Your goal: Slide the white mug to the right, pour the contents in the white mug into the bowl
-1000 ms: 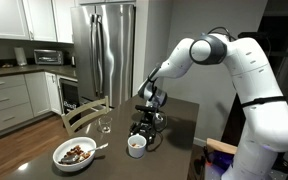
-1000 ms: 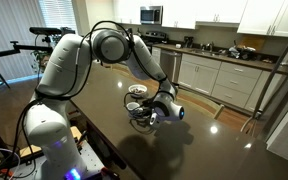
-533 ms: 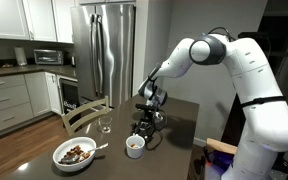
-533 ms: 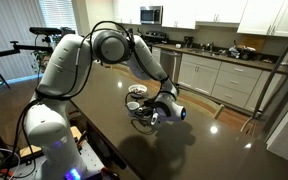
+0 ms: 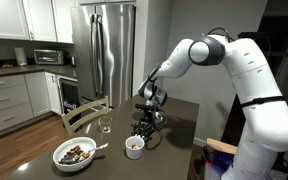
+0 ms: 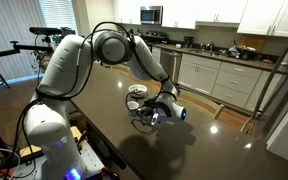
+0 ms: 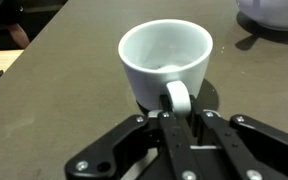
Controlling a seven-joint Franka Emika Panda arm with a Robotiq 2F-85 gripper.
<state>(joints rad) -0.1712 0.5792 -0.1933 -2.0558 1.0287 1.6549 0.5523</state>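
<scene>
Gripper (image 7: 181, 120) is pinching the handle (image 7: 177, 97) of the white mug (image 7: 164, 55). The mug stands upright near the table (image 5: 179, 115) edge, with the bowl (image 5: 75, 153) by the table's long side. Risk: with a handle-only grip the mug could swivel or slip during the slide or tilt and spill short of the bowl.

A clear glass (image 5: 105, 125) stands on the dark table (image 5: 182, 125) (refrigerator (image 5: 104, 50) behind).

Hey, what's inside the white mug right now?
The wrist view shows the white mug's inner wall; an exterior view shows something brownish inside.
</scene>
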